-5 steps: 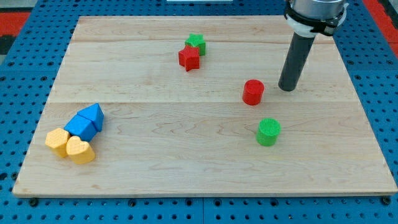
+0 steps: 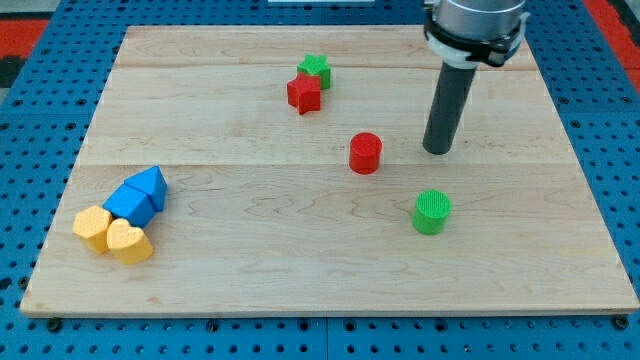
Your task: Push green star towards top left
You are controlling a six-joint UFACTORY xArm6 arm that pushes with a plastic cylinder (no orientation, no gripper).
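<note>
Item: my tip (image 2: pixel 437 150), no claw fitted, so no open or closed state. Stands right of red cylinder (image 2: pixel 366 153), well below-right of green star (image 2: pixel 315 69), placed to approach it.

My arm (image 2: pixel 475 25) is cut off by the view's top edge, so only its lower collar and the rod show. The green star (image 2: pixel 316 68) near the board's top edge is partly hidden behind the red star (image 2: pixel 303 93) touching it. At the board's bottom-left corner, the blue blocks (image 2: pixel 137 196) and yellow blocks (image 2: pixel 112 234) overlap, hiding their shapes in part.
</note>
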